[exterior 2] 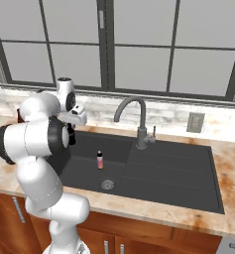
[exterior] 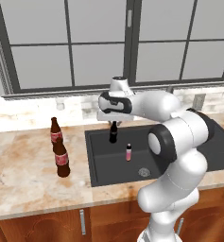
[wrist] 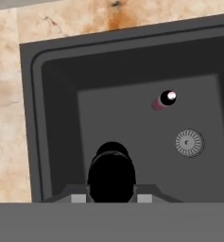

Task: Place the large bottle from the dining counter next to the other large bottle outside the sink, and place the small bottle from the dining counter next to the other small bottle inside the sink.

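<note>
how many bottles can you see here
4. Two large brown bottles stand on the counter left of the sink. A small black bottle hangs over the basin in the end effector. A pink bottle stands inside.

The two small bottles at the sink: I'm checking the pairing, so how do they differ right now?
The small black bottle is all dark; the small pink bottle has a pink body and dark top. The black one hangs above the sink floor, gripped by the shut tool; the pink one stands free on the floor near the drain. The black one sits nearer the sink's left wall. Both are upright and small.
</note>
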